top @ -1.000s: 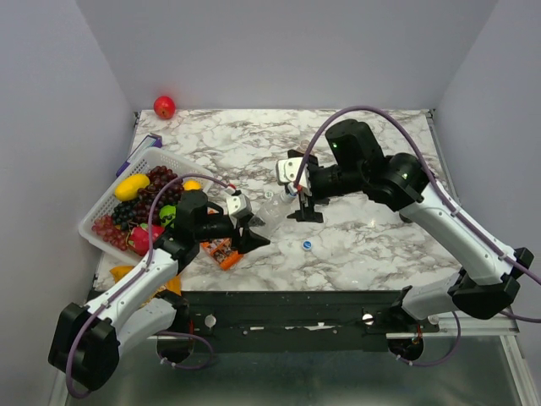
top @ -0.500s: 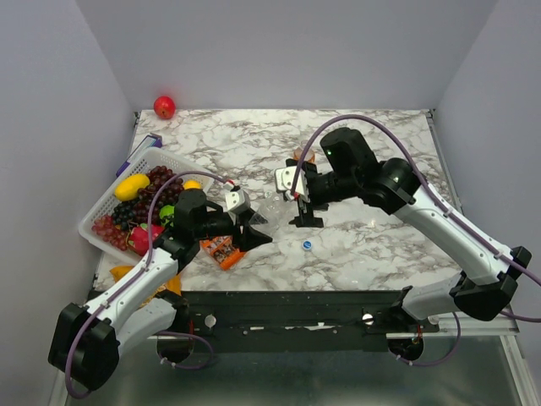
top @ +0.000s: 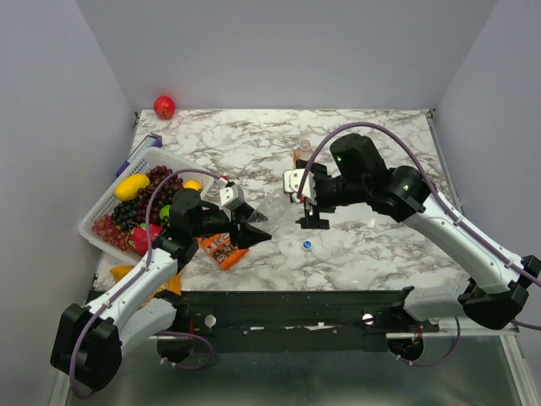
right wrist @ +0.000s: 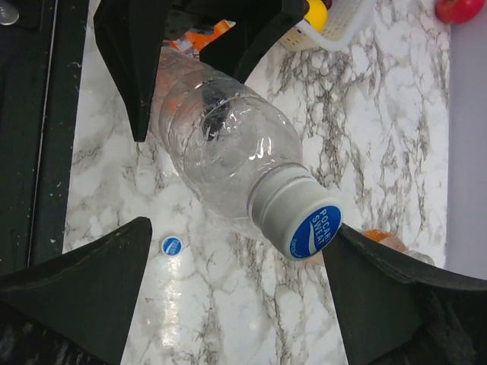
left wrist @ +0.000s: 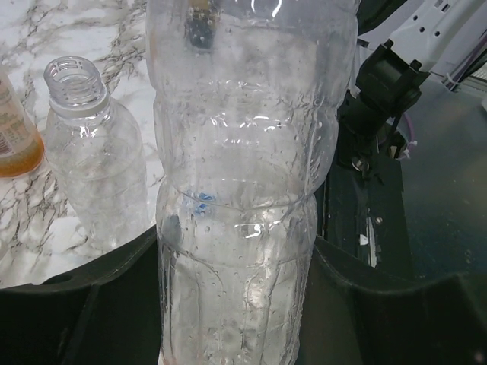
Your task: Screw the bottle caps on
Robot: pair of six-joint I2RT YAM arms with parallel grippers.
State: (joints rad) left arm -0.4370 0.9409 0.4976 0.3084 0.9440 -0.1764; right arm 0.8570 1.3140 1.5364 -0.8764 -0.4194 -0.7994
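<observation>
Fingers (left wrist: 99,319) of the left hand (top: 252,230) are pinching a tilted clear bottle (right wrist: 221,144) whose blue-topped cap (right wrist: 304,220) is sitting inside the wide-spread right hand (top: 309,213), a loose blue cap (right wrist: 172,245) lying on the surface (right wrist: 365,137) below the bottle.

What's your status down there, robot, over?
Left tool shut on clear bottle, Pocari Sweat cap seated. Right tool open, straddling that cap. Loose blue cap on marble table; nothing blocking.

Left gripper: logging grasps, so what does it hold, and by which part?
The left gripper clamps a clear bottle across its body, well away from its neck.
</observation>
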